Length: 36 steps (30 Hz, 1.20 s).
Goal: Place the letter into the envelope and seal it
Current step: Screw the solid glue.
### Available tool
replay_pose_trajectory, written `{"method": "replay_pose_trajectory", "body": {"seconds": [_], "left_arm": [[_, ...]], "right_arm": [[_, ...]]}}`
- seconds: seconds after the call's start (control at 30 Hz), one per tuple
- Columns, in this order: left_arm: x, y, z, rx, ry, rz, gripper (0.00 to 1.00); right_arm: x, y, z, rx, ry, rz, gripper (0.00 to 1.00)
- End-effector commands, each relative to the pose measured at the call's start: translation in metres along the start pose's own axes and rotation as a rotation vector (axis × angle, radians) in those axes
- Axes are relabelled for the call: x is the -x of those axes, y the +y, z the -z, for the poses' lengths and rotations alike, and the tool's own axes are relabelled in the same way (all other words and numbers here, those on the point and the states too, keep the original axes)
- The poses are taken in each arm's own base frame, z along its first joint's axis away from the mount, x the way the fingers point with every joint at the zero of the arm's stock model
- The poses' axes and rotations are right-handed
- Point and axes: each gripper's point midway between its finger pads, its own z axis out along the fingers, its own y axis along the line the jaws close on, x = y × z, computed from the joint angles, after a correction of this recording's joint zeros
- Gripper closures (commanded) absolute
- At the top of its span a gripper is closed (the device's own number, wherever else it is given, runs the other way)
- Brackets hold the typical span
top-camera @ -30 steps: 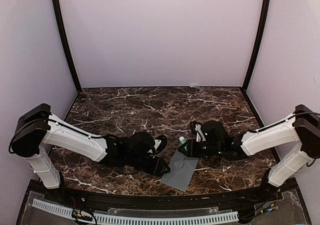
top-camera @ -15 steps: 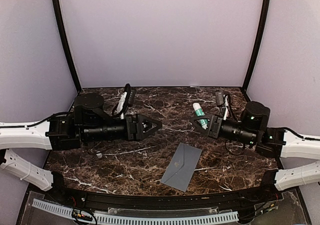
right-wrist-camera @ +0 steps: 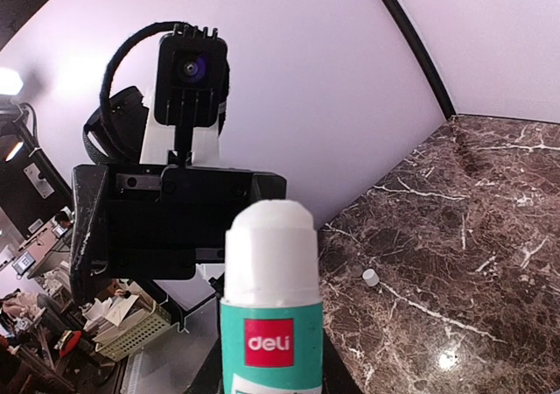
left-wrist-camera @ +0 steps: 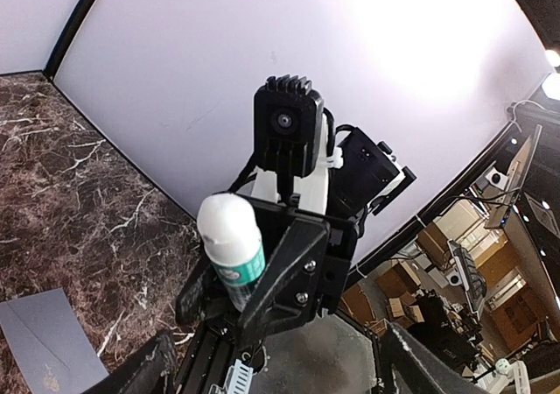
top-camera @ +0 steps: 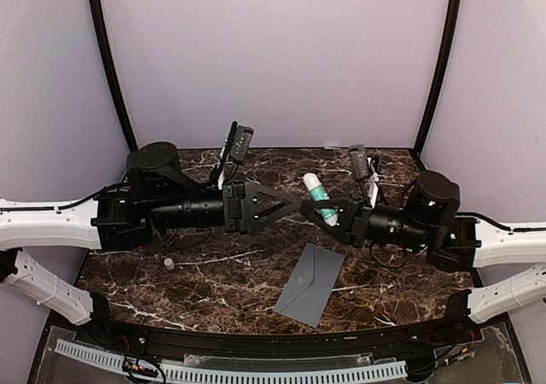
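Grey-blue and loose, the envelope [top-camera: 311,283] lies flat on the worktop [top-camera: 222,282] with its flap folded down, and nothing pins it. The letter is not in sight in any view, so I cannot tell whether it is inside. Above and behind the envelope, the right gripper [top-camera: 331,215] pinches a glue stick [top-camera: 318,194] low on its body, white top up. The left gripper [top-camera: 294,206], fingers spread wide, points straight at the stick from very near.

As I judge the risks, the two grippers could knock together, or the spread fingers could smear against the stick's top, which looks uncapped. Glue pressed onto the unheld envelope could drag it across the smooth marble.

Only the top view shows the whole envelope and a small white cap [top-camera: 169,264] well to the left of it. The left wrist view shows the pinch on the stick and just a corner of the envelope. The right wrist view shows the stick's label and top close up, but never the envelope.
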Motion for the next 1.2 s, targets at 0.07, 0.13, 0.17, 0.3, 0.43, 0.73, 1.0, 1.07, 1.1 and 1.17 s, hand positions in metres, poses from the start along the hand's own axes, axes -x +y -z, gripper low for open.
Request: {"method": "replay_pose_trajectory", "body": {"seconds": [0.07, 0.13, 0.17, 0.3, 0.43, 0.73, 1.0, 1.07, 1.1, 1.17], "left_arm": [[0.021, -0.021, 0.002, -0.059, -0.065, -0.055, 0.20], [0.021, -0.018, 0.001, -0.041, -0.065, -0.056, 0.20], [0.021, -0.017, 0.000, -0.037, -0.064, -0.057, 0.20], [0.024, -0.013, -0.002, -0.018, -0.077, -0.050, 0.19], [0.029, -0.012, -0.001, 0.000, -0.097, -0.052, 0.19], [0.027, -0.010, -0.003, 0.000, -0.092, -0.042, 0.20], [0.028, -0.013, -0.002, -0.014, -0.098, -0.034, 0.31], [0.027, -0.014, -0.003, -0.023, -0.095, -0.030, 0.35], [0.026, -0.014, -0.003, -0.031, -0.092, -0.029, 0.36], [0.024, -0.014, -0.004, -0.037, -0.088, -0.020, 0.42]], "right_arm": [[0.023, 0.032, -0.007, 0.109, -0.068, 0.039, 1.00], [0.023, 0.034, -0.008, 0.121, -0.062, 0.035, 1.00], [0.022, 0.035, -0.009, 0.126, -0.055, 0.034, 1.00], [0.017, 0.038, -0.016, 0.143, -0.020, 0.028, 1.00], [0.014, 0.040, -0.019, 0.156, -0.007, 0.029, 1.00], [0.008, 0.044, -0.026, 0.172, 0.016, 0.018, 1.00], [0.005, 0.042, -0.029, 0.162, 0.024, 0.014, 1.00], [0.003, 0.041, -0.030, 0.158, 0.028, 0.014, 1.00], [0.004, 0.041, -0.030, 0.157, 0.028, 0.014, 1.00], [0.003, 0.040, -0.030, 0.151, 0.029, 0.014, 1.00]]}}
